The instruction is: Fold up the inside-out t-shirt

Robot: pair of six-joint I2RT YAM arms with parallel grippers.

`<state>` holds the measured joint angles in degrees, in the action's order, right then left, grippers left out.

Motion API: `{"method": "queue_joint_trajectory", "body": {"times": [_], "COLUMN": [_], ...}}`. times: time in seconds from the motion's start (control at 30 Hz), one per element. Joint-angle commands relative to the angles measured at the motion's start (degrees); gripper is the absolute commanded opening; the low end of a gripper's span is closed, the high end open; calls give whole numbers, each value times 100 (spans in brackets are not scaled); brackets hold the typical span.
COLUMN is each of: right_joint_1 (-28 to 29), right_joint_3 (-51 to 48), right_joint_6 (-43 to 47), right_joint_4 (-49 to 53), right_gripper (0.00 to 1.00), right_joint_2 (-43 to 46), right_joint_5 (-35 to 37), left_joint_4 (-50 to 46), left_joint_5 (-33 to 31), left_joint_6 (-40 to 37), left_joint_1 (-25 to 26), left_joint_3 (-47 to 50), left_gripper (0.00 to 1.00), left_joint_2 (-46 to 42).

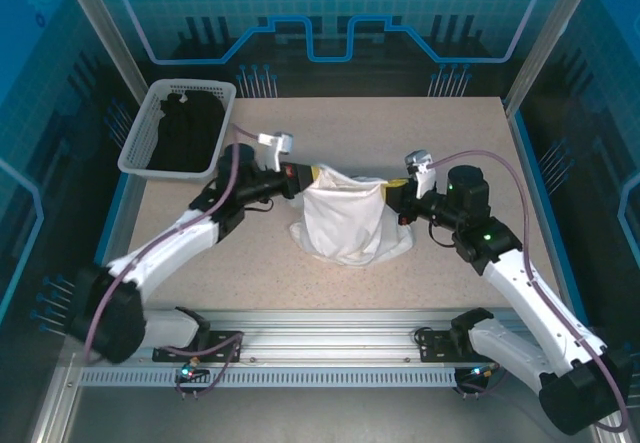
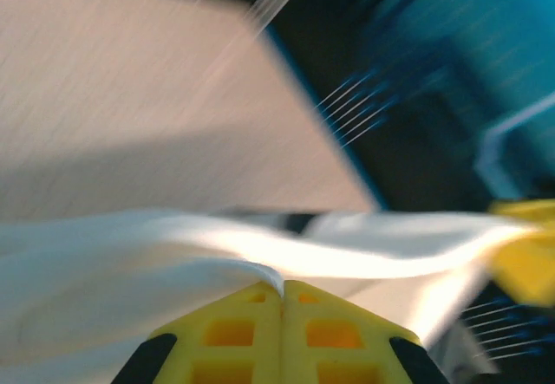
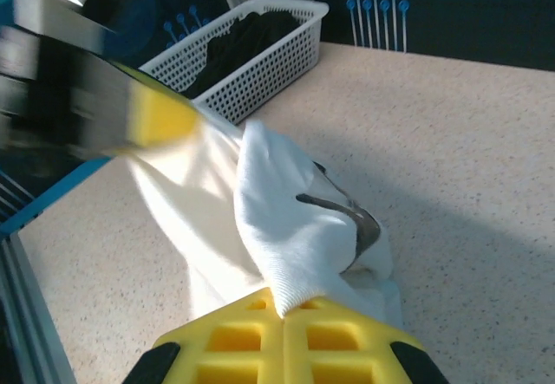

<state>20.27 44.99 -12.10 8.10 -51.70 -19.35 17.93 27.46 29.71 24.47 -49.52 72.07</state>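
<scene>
Beige table (image 1: 450,163), t-shirt (image 1: 345,225) in left pincer (image 1: 310,176)

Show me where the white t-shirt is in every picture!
Top external: t-shirt in the table's middle, between left gripper and right gripper.
Left wrist: t-shirt across the bottom, pinched in the left gripper.
Right wrist: t-shirt at centre, pinched in the right gripper.
Shared landmark: the beige table.
</scene>
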Motion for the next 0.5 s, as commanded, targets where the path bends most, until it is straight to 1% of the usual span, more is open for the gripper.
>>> {"method": "queue_joint_trajectory", "body": {"times": [0.0, 0.07, 0.1, 0.17, 0.23, 0.27, 0.33, 0.4, 0.47], "right_joint_1": [-12, 99, 178, 378, 612, 663, 641, 641, 715], "right_joint_3": [334, 386, 392, 477, 511, 511, 470, 372, 483], "right_joint_6": [-203, -310, -218, 160, 933, 1183, 1187, 957, 785], "right_joint_4": [41, 438, 611, 952, 1128, 1049, 524, -26, -159], "right_gripper": [0, 5, 10, 23, 42, 49, 60, 64, 65], "right_joint_2": [100, -54, -195, -425, -399, -323, -200, -352, -700], "right_joint_5": [495, 992, 1015, 839, 534, 430, 138, -370, -642], "left_joint_4": [2135, 2433, 2582, 2805, 2966, 2990, 2997, 3010, 3006], "left_joint_5": [825, 860, 882, 980, 1102, 1171, 1257, 1309, 1372], "left_joint_6": [454, 448, 422, 372, 312, 272, 199, 143, 107], "left_joint_1": [10, 5, 4, -4, -12, -14, -13, -12, -12], "left_joint_3": [173, 229, 284, 375, 467, 496, 554, 607, 657], "left_gripper": [0, 0, 0, 0, 0, 0, 0, 0, 0], "left_joint_2": [-688, -844, -873, -880, -873, -865, -868, -871, -882]}}
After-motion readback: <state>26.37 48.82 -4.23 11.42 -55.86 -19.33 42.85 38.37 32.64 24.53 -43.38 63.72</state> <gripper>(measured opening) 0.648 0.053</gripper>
